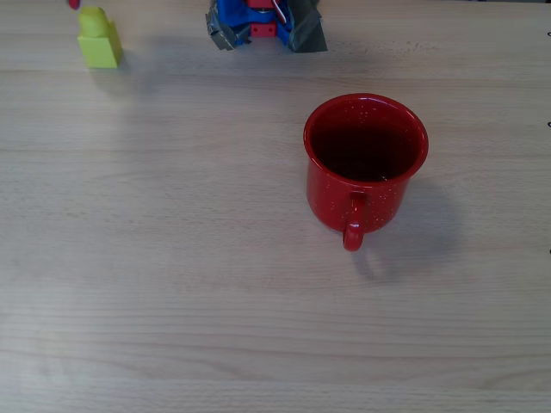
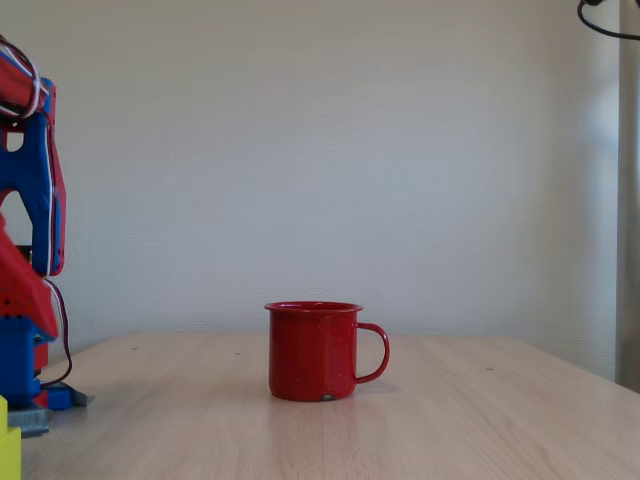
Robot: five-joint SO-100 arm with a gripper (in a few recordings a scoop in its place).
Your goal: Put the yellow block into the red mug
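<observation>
The yellow block [image 1: 99, 40] stands on the wooden table [image 1: 172, 284] at the top left of the overhead view, stud uppermost, well apart from the red mug [image 1: 365, 168], which sits upright right of centre with its handle toward the lower edge of that view. The block is not in the mug, and nothing in either view shows it gripped. By judgement the task stands at its first step, the reach for the block.

A small red tip [image 1: 74, 4] shows just above the block at the top edge of the overhead view. It may belong to the gripper, but whether the jaws stand wide or narrow cannot be told.

The next move calls for closing on the block's square body, lifting it clear, carrying it across to the mug and releasing above the dark opening.

The overhead view gives the gap between block and mug and the mug's dark interior. The fixed view gives the arm [image 2: 25, 230] upright at the left edge, the mug's height and side-set handle, and a corner of the block [image 2: 8, 440].
</observation>
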